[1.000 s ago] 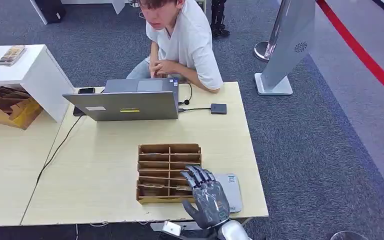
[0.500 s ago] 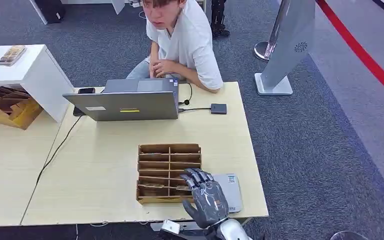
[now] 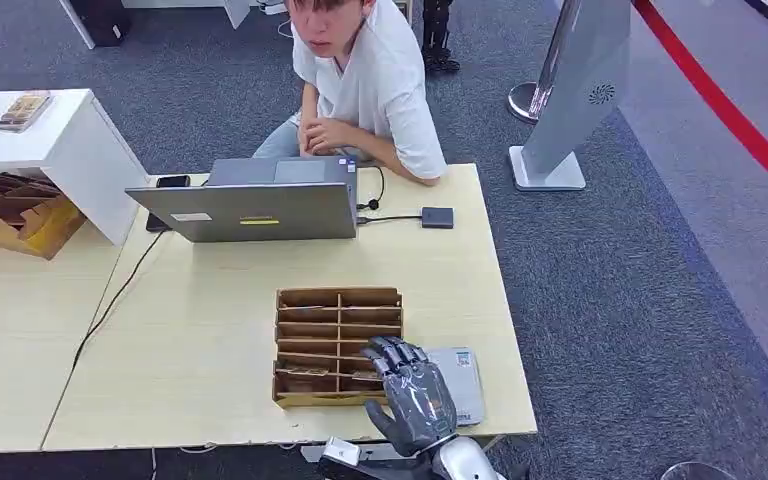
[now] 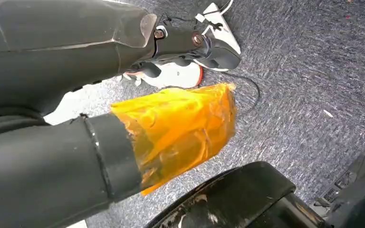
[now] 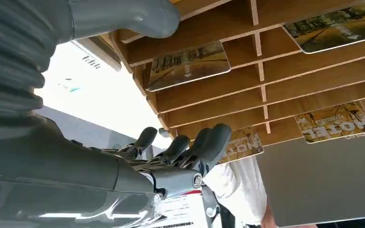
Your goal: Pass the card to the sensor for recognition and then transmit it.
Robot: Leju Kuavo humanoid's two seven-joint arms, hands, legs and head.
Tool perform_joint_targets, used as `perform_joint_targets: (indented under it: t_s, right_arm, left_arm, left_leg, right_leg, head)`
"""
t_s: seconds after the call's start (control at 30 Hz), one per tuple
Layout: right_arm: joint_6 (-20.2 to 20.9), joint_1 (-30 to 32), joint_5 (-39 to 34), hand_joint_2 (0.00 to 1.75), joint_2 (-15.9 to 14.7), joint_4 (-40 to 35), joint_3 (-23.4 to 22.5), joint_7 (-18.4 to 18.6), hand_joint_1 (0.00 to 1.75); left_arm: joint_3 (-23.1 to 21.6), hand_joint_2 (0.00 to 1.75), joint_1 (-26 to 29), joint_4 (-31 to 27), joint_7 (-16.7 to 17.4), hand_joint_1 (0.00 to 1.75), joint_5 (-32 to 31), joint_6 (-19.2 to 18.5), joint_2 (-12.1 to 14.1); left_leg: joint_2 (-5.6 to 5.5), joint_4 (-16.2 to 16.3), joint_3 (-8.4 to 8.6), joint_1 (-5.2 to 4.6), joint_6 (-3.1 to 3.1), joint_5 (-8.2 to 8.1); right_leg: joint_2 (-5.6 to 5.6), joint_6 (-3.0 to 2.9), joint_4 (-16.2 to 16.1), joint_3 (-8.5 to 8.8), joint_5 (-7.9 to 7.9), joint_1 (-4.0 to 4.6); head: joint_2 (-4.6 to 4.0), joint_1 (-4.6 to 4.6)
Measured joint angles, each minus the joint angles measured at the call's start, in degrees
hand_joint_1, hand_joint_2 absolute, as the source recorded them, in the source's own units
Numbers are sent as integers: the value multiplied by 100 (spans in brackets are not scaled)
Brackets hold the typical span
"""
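Observation:
A wooden card rack (image 3: 338, 345) lies flat near the table's front edge, with cards (image 3: 305, 372) in its nearest slots. My right hand (image 3: 412, 395) hovers over the rack's near right corner, fingers apart, holding nothing. From the right wrist, its fingers (image 5: 190, 145) and thumb (image 5: 123, 16) spread in front of the rack (image 5: 266, 80), facing a yellow-brown card (image 5: 188, 64). More cards (image 5: 335, 123) sit in other slots. A small black sensor (image 3: 437, 217) lies by the laptop, wired to it. My left hand (image 4: 76, 52) hangs over the carpet with nothing in it.
A flat grey device (image 3: 463, 375) lies partly under my right hand. An open grey laptop (image 3: 250, 205) stands at the table's far side, with a person (image 3: 370, 80) seated behind it. A white cabinet (image 3: 50, 150) and a second rack (image 3: 10, 215) are at the left.
My right hand has stayed in about the same place. The rack, cards and sensor have not moved.

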Motion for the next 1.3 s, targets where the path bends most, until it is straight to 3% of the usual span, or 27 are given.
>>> perform_joint_targets:
  t_s: [0.23,0.57,1.3]
  right_arm:
    - [87,-1,-2,175,0,4,0,2,66]
    - [210,-3,-42,175,0,2,0,48,70]
    - [396,-67,-66,175,28,2,0,210,61]
  left_arm:
    - [0,0,-3,0,0,0,0,-13,-2]
    - [-2,0,-11,-2,2,0,7,-22,0]
    - [-52,0,-14,-2,13,0,9,-46,0]
  left_leg:
    - [0,0,0,0,0,0]
    - [0,0,0,0,0,0]
    - [0,0,0,0,0,0]
  right_leg:
    - [0,0,0,0,0,0]
    - [0,0,0,0,0,0]
    - [0,0,0,0,0,0]
  head:
    - [0,0]
    - [0,0]
    - [0,0]
